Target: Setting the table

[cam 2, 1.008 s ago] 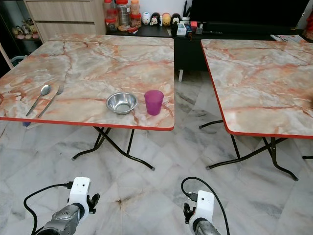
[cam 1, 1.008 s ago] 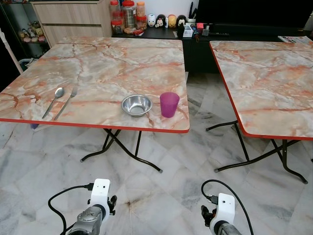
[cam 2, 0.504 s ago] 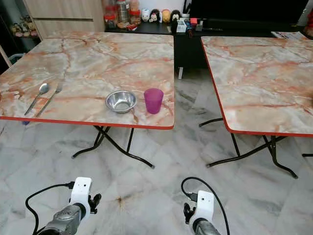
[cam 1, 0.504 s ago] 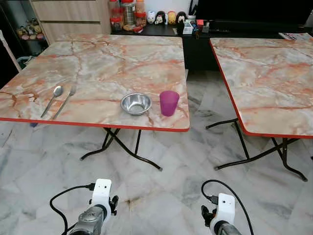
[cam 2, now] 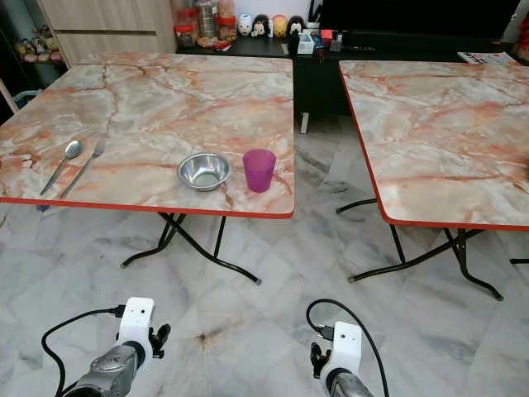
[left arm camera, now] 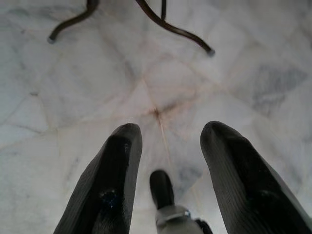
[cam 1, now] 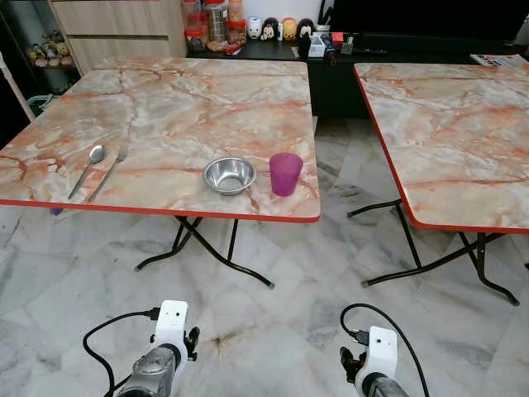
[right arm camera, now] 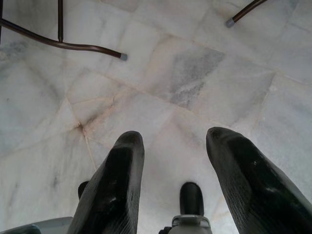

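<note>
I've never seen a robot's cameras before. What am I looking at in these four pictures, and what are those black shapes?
Two pictures come from the robot's head, looking down at a marble-patterned table. On it lie a spoon and fork side by side, a steel bowl and a purple cup. A second table stands to the right. The other two come from wrist cameras. The black shapes are each tool's fingers: left tool, right tool, both open, holding nothing, over the floor.
</note>
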### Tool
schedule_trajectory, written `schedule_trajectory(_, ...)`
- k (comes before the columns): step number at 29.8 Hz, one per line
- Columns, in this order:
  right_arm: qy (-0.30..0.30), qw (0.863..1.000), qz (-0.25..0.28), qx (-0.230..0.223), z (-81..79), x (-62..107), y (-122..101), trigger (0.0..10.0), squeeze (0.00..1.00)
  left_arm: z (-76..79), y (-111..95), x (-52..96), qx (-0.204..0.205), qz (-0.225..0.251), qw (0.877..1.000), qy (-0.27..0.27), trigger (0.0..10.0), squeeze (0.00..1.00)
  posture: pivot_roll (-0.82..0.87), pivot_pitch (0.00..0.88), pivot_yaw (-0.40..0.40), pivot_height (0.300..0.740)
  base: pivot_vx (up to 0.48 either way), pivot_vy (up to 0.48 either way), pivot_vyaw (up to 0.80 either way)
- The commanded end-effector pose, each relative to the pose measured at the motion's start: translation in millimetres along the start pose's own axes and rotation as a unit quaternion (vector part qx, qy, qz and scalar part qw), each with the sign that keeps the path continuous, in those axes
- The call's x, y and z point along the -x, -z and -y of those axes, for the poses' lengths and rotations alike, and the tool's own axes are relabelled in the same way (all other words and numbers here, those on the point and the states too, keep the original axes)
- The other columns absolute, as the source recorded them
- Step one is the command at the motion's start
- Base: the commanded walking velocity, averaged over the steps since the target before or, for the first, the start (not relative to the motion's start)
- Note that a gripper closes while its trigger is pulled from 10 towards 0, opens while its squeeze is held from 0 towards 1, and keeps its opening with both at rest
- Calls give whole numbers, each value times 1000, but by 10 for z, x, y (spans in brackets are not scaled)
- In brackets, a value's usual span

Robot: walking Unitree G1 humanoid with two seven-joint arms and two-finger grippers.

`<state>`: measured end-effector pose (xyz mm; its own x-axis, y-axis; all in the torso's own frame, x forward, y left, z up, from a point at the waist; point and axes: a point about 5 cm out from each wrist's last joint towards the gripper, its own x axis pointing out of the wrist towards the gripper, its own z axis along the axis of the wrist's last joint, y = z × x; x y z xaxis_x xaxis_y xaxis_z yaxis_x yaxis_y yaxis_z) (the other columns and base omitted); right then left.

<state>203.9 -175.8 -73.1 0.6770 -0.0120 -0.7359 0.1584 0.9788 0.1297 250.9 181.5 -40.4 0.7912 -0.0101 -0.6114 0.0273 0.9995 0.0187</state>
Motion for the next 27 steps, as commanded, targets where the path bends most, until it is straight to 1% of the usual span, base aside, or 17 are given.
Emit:
schedule_trajectory(1,1,1000,9,-1,-5,-2,-22,10000,0,-23,-29,-2,12,10,1000,-10,10000,0,47,70,-9,740,0,0,0)
schedule_trajectory(6,-5,999,41,-1,-50,-33,-186,10000,0,-90,-145,-6,11,47,999,-25,10000,0,41,82,-8,740,0,0,0)
schedule_trajectory(7,-5,999,41,-1,-50,-33,-186,10000,0,-90,-145,-6,11,47,999,-25,10000,0,41,82,-8,740,0,0,0)
schedule_trajectory(9,-4,999,46,-2,-44,-41,-234,10000,0,-139,-211,-3,17,70,997,-39,10000,0,42,84,-9,740,0,0,0)
schedule_trajectory(10,-4,999,46,-2,-44,-41,-234,10000,0,-139,-211,-3,17,70,997,-39,10000,0,42,84,-9,740,0,0,0)
schedule_trajectory(12,-4,999,42,4,-36,-41,-232,10000,0,-155,-338,-4,18,108,993,-45,10000,0,53,92,-15,740,0,0,0)
schedule_trajectory(13,-4,999,42,4,-36,-41,-232,10000,0,-155,-338,-4,18,108,993,-45,10000,0,53,92,-15,740,0,0,0)
schedule_trajectory(14,-5,999,38,6,-33,-38,-211,10000,0,-165,-455,-1,14,141,989,-53,10000,0,59,94,-18,740,0,0,0)
schedule_trajectory(16,-4,999,32,6,-27,-32,-173,10000,0,-192,-570,11,12,174,982,-70,10000,0,69,94,-19,740,0,0,0)
schedule_trajectory(19,-5,1000,27,7,-30,-25,-136,10000,0,-226,-712,49,37,223,970,-83,10000,0,71,101,-20,740,0,0,0)
schedule_trajectory(21,-7,1000,26,7,-37,-23,-122,10000,0,-227,-779,77,45,250,963,-87,10000,0,75,103,-21,740,0,0,0)
schedule_trajectory(23,-8,1000,22,9,-44,-22,-107,10000,0,-216,-854,103,38,275,957,-89,10000,0,75,105,-22,740,0,0,0)
schedule_trajectory(25,-7,1000,18,10,-36,-19,-90,10000,0,-230,-997,159,35,316,943,-99,10000,0,78,106,-26,740,0,0,0)
schedule_trajectory(27,-8,1000,17,11,-33,-18,-88,10000,0,-260,-1070,195,32,336,935,-108,10000,0,78,109,-26,740,0,0,0)
